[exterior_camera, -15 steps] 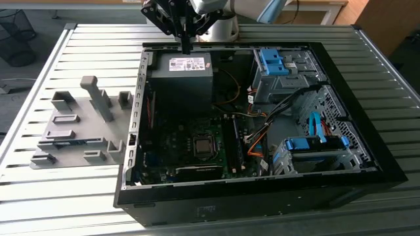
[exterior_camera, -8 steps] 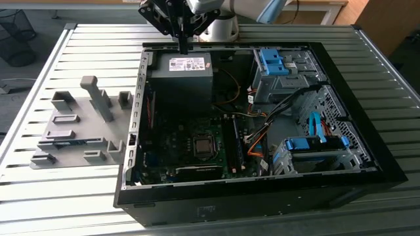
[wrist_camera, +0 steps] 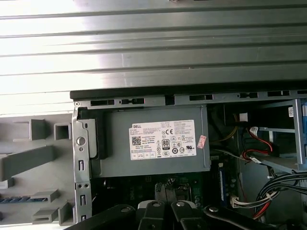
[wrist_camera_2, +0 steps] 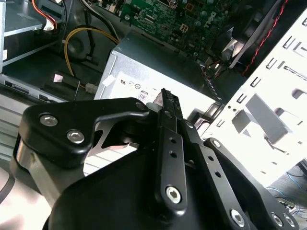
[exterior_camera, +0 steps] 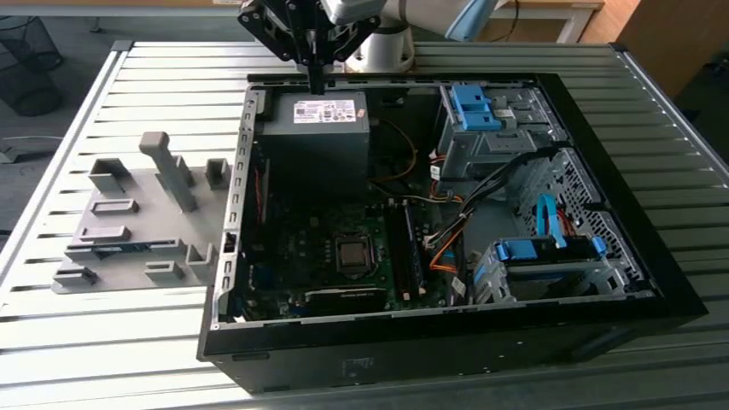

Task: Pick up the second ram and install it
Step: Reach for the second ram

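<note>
The second ram, a long flat blue circuit-board stick [exterior_camera: 123,248], is seen outside the open black computer case [exterior_camera: 638,290], lying in the grey plastic holder tray [exterior_camera: 80,278]; pickup and installation are judged undone. Above the boxy grey metal power supply [exterior_camera: 313,137], the black gripper [exterior_camera: 316,81] is pointed downward, jaws closed on nothing.

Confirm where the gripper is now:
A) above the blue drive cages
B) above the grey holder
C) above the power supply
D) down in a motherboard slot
C: in the exterior view the gripper hangs above the power supply, while the second ram lies in the grey holder beside the case.
</note>
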You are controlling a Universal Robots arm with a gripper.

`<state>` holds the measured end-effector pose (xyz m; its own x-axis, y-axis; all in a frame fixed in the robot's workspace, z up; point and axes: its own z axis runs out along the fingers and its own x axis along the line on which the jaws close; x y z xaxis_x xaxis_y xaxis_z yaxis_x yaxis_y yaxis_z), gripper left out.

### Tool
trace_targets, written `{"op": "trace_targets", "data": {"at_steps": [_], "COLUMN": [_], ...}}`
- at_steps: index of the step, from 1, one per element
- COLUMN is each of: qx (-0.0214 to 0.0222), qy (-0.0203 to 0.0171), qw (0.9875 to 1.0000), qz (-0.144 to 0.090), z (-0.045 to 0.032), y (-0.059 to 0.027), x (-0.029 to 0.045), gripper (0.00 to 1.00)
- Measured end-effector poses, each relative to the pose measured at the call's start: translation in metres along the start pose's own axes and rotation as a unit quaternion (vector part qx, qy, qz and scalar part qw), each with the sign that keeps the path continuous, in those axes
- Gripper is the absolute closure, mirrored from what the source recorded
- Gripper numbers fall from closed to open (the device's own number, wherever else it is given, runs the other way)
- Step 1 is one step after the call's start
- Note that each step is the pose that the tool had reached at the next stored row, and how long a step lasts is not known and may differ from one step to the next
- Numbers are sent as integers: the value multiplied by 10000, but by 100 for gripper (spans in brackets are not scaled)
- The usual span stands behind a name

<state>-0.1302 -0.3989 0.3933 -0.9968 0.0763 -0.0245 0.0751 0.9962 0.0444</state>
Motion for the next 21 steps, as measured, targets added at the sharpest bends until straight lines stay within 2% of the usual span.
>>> {"op": "trace_targets", "data": {"at_steps": [21], "qx": [0], "qy": [0], "qw": [10000], "qz": [0], "z": [-2], "y": [-7], "x": [94], "gripper": [89]}}
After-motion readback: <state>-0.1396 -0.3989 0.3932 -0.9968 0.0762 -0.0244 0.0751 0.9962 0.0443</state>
